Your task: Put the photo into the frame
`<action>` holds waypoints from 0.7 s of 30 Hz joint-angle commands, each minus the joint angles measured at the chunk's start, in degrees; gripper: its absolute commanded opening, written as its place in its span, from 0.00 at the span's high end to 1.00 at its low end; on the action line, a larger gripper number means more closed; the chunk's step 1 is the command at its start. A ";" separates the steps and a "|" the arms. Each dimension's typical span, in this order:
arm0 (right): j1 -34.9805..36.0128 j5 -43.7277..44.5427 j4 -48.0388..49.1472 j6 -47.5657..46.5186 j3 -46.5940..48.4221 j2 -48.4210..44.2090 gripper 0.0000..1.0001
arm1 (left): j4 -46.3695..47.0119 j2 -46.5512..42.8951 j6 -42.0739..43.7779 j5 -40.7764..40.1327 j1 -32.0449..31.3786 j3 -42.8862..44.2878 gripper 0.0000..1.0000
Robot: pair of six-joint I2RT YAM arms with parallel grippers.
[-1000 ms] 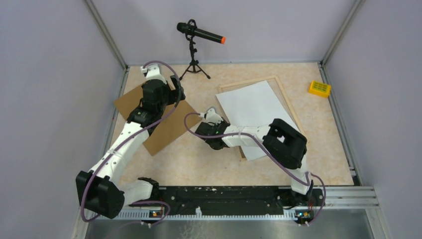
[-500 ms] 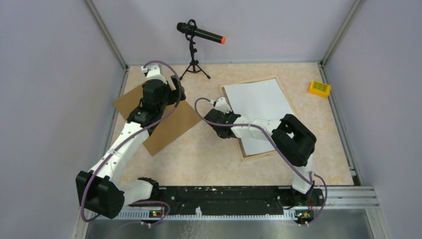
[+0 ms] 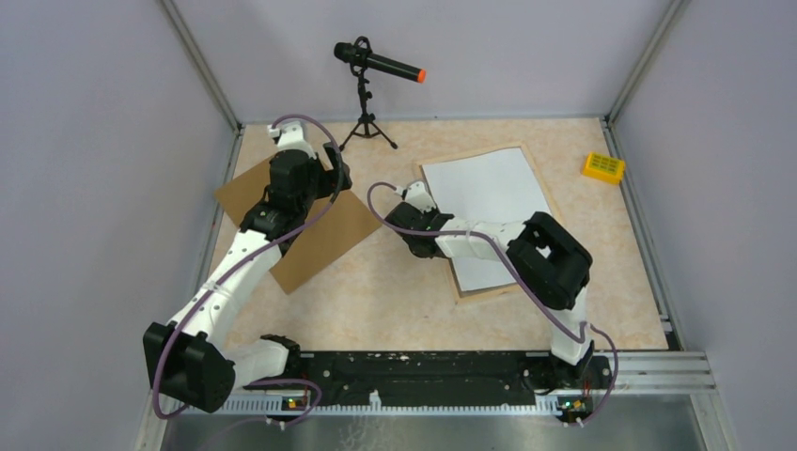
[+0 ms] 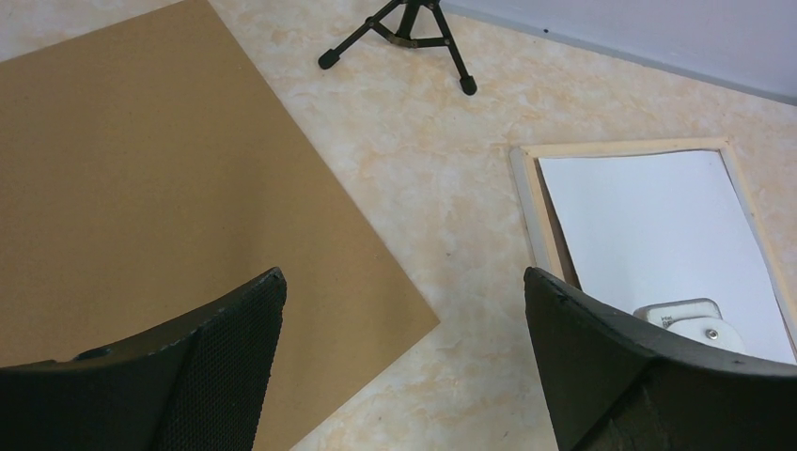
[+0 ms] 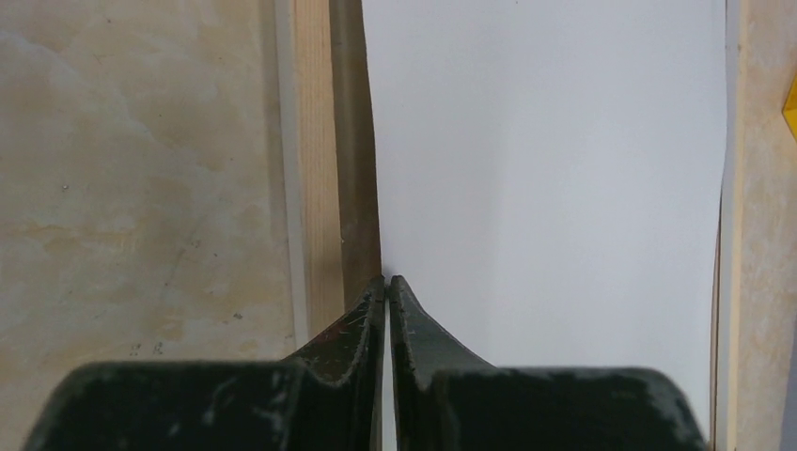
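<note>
Right gripper (image 5: 386,279) was pinched to a hairline on the left edge of the large rectangular white-faced photo (image 3: 489,211), which lay inside the pale thin-railed wooden frame (image 5: 315,141); I judged this was for seating it. Left gripper (image 4: 404,277) gaped wide, empty.

You see only the photo's (image 5: 545,169) blank white face; its picture side is out of sight. At lower centre of the right wrist view, the right gripper's (image 5: 386,279) pressed-together fingers hide whether they pinch that edge. In the top view, the right arm (image 3: 470,244) covers the middle of the frame's (image 5: 315,141) left rail.
</note>
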 commanded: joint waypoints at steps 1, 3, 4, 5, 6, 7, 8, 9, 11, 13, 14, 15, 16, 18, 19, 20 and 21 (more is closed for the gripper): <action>-1.09 -1.21 4.55 -2.89 0.08 -0.30 0.84 | 2.36 -1.32 -0.16 0.87 0.15 1.80 0.01; -1.16 -4.30 2.68 -2.46 0.86 -1.22 0.60 | 2.28 -1.16 -0.08 0.75 0.16 1.79 0.01; -1.10 -5.89 0.90 -1.87 1.50 -2.04 0.54 | 2.24 -1.14 -0.10 0.59 0.15 1.74 0.01; -1.10 -7.45 -1.24 -0.94 2.27 -3.13 0.48 | 2.29 -1.15 -0.03 0.54 0.15 1.79 0.01; -1.10 -9.00 -2.98 -0.30 2.53 -4.85 0.43 | 2.29 -1.07 0.01 0.56 0.15 1.80 0.01; -1.17 -10.60 -3.94 0.28 2.40 -6.62 0.38 | 2.28 -1.06 0.02 0.66 0.10 1.82 0.01; -1.18 -11.88 -4.57 0.94 1.94 -8.69 0.35 | 2.30 -1.02 0.08 0.89 0.07 1.88 0.01; -1.25 -13.36 -4.67 1.83 1.14 -10.84 0.30 | 2.41 -0.91 0.15 1.12 0.07 1.88 0.01; -2.28 -19.15 -2.57 3.69 -1.55 -15.06 0.23 | 2.64 -0.57 0.24 2.05 0.09 1.88 0.01; -4.98 -32.27 4.31 5.24 -6.35 -19.35 0.20 | 2.87 -0.30 0.28 3.02 0.12 1.84 0.01; -6.49 -38.04 9.09 6.32 -9.23 -20.58 0.19 | 3.15 -0.27 0.28 3.47 0.07 1.69 0.01; -7.94 -43.53 13.88 8.03 -11.67 -21.18 0.18 | 3.44 -0.31 0.28 3.83 0.07 1.52 0.01; -9.30 -48.07 17.89 11.00 -13.36 -21.05 0.18 | 3.85 -0.26 0.24 4.01 0.07 1.25 0.01; -11.89 -56.51 25.10 14.91 -14.65 -19.22 0.18 | 4.48 0.04 0.06 4.12 0.07 0.82 0.01; -12.90 -60.04 28.11 16.85 -14.70 -17.74 0.18 | 4.72 0.25 0.02 4.18 0.14 0.69 0.01; -13.62 -63.08 30.99 19.19 -14.32 -16.19 0.18 | 4.73 0.76 -0.06 4.08 0.15 0.78 0.01; -14.12 -65.39 32.94 20.34 -13.30 -14.18 0.18 | 4.56 1.42 0.04 3.74 0.15 1.05 0.01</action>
